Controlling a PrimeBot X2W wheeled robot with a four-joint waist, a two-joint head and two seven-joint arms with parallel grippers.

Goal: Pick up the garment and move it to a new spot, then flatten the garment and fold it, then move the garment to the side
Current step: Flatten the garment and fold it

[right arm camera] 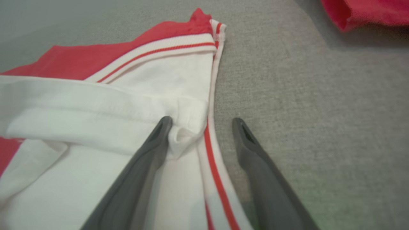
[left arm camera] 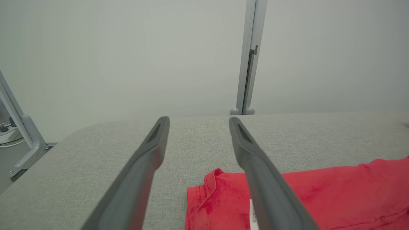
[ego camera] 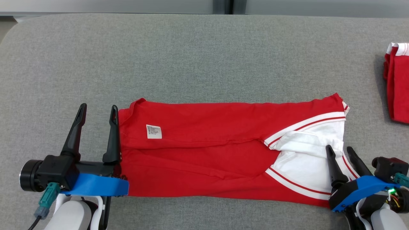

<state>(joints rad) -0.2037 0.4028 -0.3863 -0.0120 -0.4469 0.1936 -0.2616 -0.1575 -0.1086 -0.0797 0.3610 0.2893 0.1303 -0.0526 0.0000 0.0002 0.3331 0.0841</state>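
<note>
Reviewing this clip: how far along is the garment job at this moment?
Done: the red garment lies flat on the grey table, apparently folded lengthwise into a long band. In hand: the left gripper and right gripper stand open at its two ends, gripping nothing. Left: the crosswise fold, then moving it aside, perhaps toward the other red garment at the right edge.
</note>
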